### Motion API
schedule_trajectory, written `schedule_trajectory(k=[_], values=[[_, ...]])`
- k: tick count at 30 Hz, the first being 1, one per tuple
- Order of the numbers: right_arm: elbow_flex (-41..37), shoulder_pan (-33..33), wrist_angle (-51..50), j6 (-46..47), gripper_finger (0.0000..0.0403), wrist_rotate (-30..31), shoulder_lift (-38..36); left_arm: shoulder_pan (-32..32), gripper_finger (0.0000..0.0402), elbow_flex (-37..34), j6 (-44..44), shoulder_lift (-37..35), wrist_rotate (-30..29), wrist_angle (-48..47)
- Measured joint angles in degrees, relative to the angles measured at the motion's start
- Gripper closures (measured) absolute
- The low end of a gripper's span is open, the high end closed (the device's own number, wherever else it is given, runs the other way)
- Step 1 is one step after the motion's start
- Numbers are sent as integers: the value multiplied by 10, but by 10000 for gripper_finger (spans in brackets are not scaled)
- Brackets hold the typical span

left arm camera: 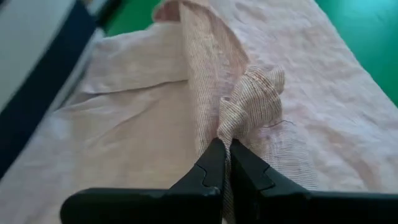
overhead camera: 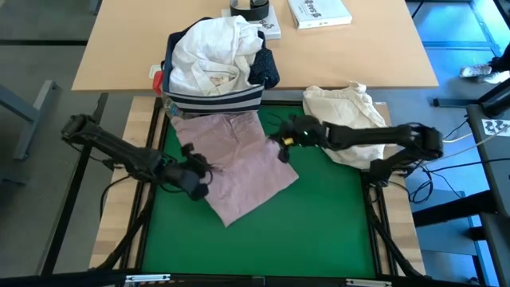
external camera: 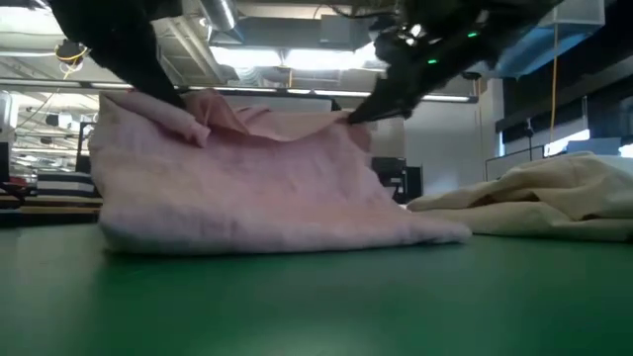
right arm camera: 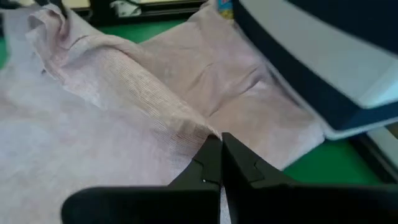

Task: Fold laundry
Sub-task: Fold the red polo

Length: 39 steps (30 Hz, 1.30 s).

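The pale pink top lies spread on the green mat, raised like a tent at two spots in the low view. My left gripper is shut on a bunch of cloth at the top's left side. My right gripper is shut on cloth at its right side. The top's lower edge rests on the mat. A white shirt and a navy dotted shirt sit in the striped bin beyond it. My left gripper pinches a bunched-up bit of the top's cloth between its two fingers, slanting down from the table's left. The cloth stands lifted at the fingers, and the rest slopes down to the mat. My right gripper pinches a raised fold of the top between its two fingers, slanting down from the table's right. From this hold a ridge of cloth runs across toward the other held spot. The cloth hangs from the fingers down to the mat.
The navy striped bin stands at the mat's far edge, touching the top's far end. A cream-beige cloth bundle lies at the far right, under my right arm. Bare green mat stretches toward the near edge. Books lie on the wooden table behind.
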Motion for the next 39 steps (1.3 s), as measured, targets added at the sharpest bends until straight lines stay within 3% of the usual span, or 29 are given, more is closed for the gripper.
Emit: schedule_trajectory(k=[10,18,25,30,33,39], values=[[184,-85,-22,-29,403,-24,182,92,394,-97,3,-131,-77,-7],[306,-124,-25,-29,403,-30,299,174,393,-156,-3,-154,-135,-4],[334,-126,-27,-28,388,-18,349,216,389,-204,0,-151,-173,22],[335,-126,-15,-22,351,1,356,237,350,-214,0,-151,-203,26],[335,-126,-18,-11,313,20,356,252,317,-215,6,-151,-195,26],[335,-126,-50,-10,253,24,342,272,264,-195,4,-152,-90,26]])
